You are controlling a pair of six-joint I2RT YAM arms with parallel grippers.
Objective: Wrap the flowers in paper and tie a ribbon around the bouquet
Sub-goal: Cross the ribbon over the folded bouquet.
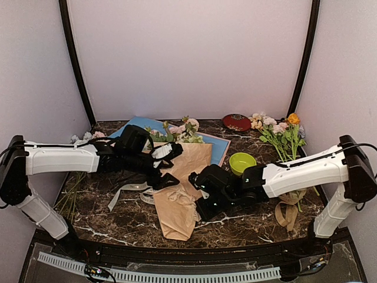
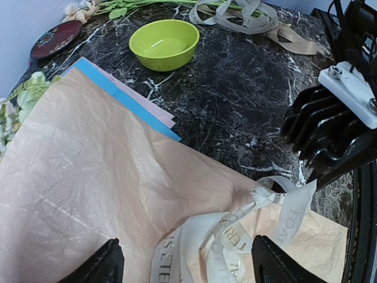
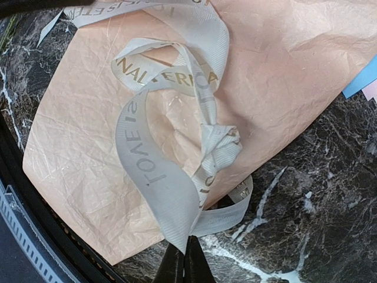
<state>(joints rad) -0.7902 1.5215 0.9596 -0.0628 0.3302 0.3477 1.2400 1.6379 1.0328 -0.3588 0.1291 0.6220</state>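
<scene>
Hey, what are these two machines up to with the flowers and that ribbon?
They are finishing a bouquet. The flowers lie wrapped in tan paper on the marble table, with a cream ribbon looped and knotted over the wrap. The right pincer is shut on one ribbon tail. The left pincer hovers open above the paper and ribbon, holding nothing.

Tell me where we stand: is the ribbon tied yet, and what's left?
Done: the flowers sit wrapped in the tan paper, and the ribbon crosses it with a knot in it. In hand: the right gripper is shut on a ribbon tail; the left gripper hangs open over the ribbon, holding nothing. Left: probably snugging the knot and releasing; I cannot tell how tight it is.
</scene>
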